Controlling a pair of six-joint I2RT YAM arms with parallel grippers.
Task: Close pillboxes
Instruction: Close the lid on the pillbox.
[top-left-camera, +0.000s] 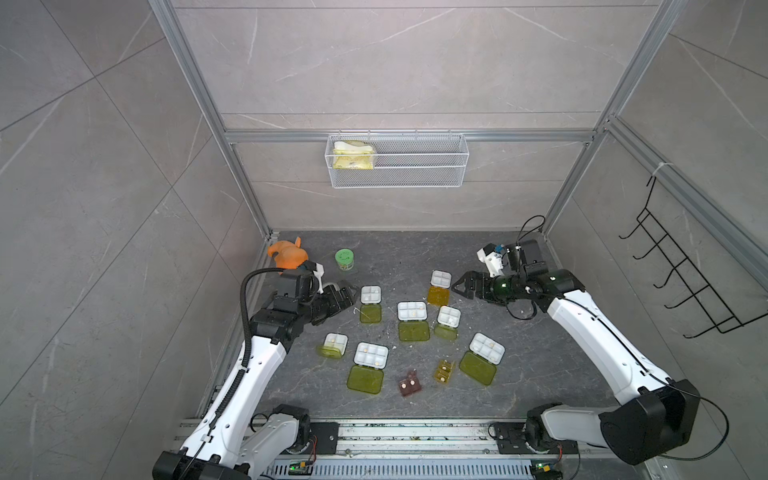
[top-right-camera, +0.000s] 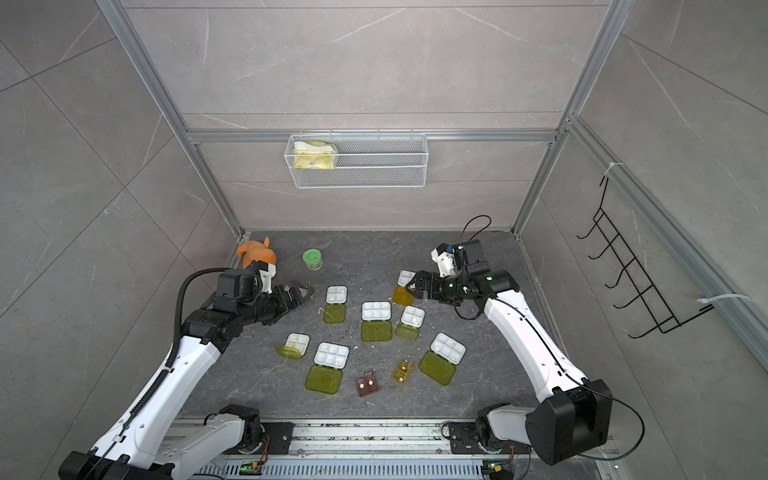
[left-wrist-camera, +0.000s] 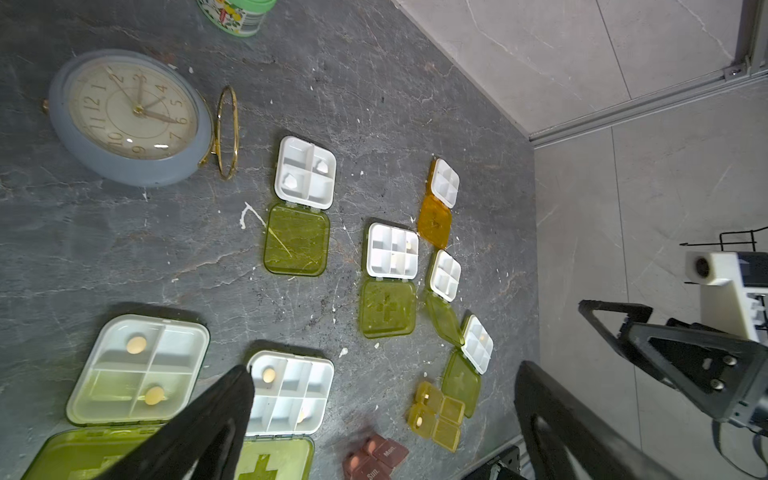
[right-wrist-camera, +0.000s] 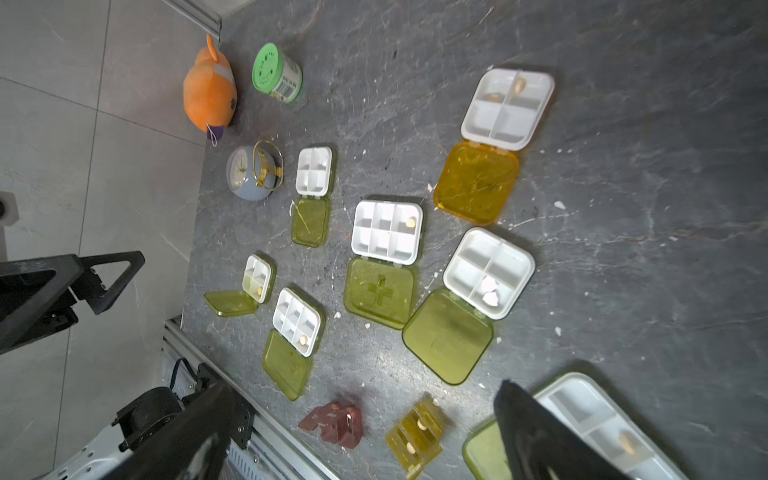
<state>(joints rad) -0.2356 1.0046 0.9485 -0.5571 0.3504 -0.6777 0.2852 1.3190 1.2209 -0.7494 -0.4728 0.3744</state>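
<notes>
Several pillboxes lie open on the dark table, white trays up and lids flat. Yellow-green-lidded ones sit at the left (top-left-camera: 336, 343), front left (top-left-camera: 371, 355), back (top-left-camera: 370, 294), middle (top-left-camera: 412, 311) and right (top-left-camera: 487, 348). An orange-lidded pillbox (top-left-camera: 440, 279) lies just in front of my right gripper (top-left-camera: 456, 286), which hovers open and empty. My left gripper (top-left-camera: 351, 294) is open and empty too, beside the back pillbox. A tiny brown pillbox (top-left-camera: 409, 384) and an amber one (top-left-camera: 444, 371) lie open near the front. In the wrist views both the left gripper (left-wrist-camera: 384, 374) and the right gripper (right-wrist-camera: 361, 386) hold nothing.
A grey clock (left-wrist-camera: 129, 116) lies under my left arm. A green-lidded jar (top-left-camera: 344, 258) and an orange plush toy (top-left-camera: 286, 254) stand at the back left. A wire basket (top-left-camera: 397, 160) hangs on the back wall, and a black hook rack (top-left-camera: 681, 282) on the right wall.
</notes>
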